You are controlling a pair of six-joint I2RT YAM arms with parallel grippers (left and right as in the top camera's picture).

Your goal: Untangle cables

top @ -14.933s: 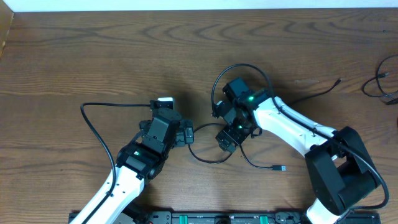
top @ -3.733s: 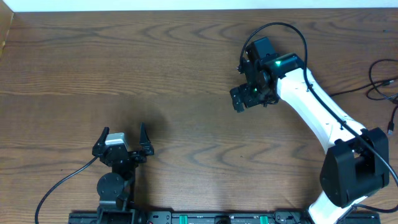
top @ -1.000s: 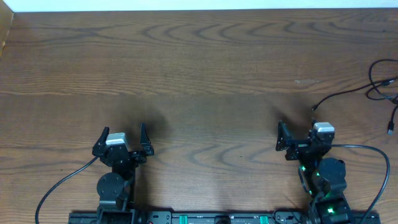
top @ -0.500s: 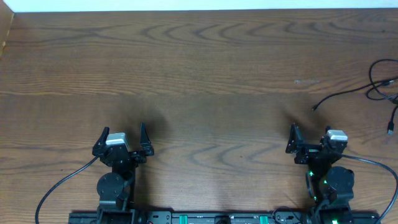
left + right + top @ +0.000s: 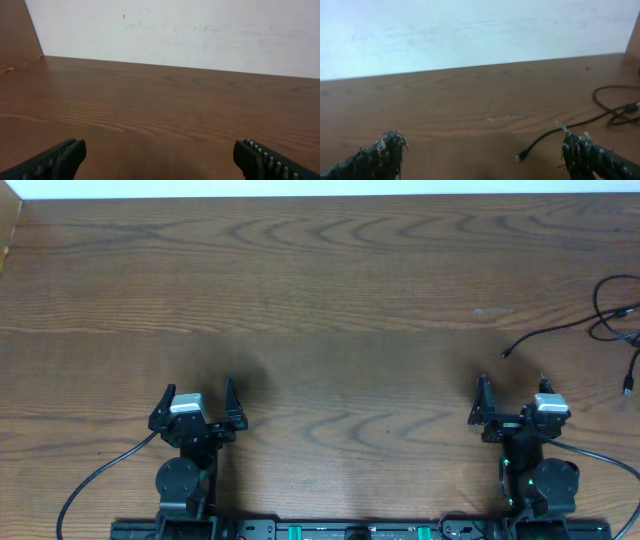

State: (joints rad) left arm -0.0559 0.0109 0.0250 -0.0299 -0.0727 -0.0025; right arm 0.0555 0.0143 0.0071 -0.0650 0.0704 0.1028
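Since a few seconds ago the right arm is back from mid-table to the near edge. Over the last second it only creeps a little further right. The left arm hasn't shifted. The bundle that sat centre-table much earlier is gone from there.

Right fingers (image 5: 484,395) are spread fully wide and hold nothing. The right wrist view shows a black cable's plug end between the two tips. Left fingers (image 5: 231,402) are the same, wide open and empty, pointing up the table.

Placement reads as a parked pose: both arms are tucked symmetric at the near edge, well apart from the work. Likely either done or resetting between grabs.

The thin black flexible cables (image 5: 545,333) lie flat at the far right of the brown wood-grain tabletop (image 5: 320,280). They are partly cut off by the frame edge.
- One strand runs diagonally inward and ends in a small plug (image 5: 519,157), near the right fingers but not touching.
- Further right the cords curve into loose loops that overlap.
- Whether those loops only cross or are actually knotted can't be told, since the strands are too thin and cropped.
- No white cord can be made out.

Judgement: the loose strand looks free, the looped cluster at the edge is unverified.
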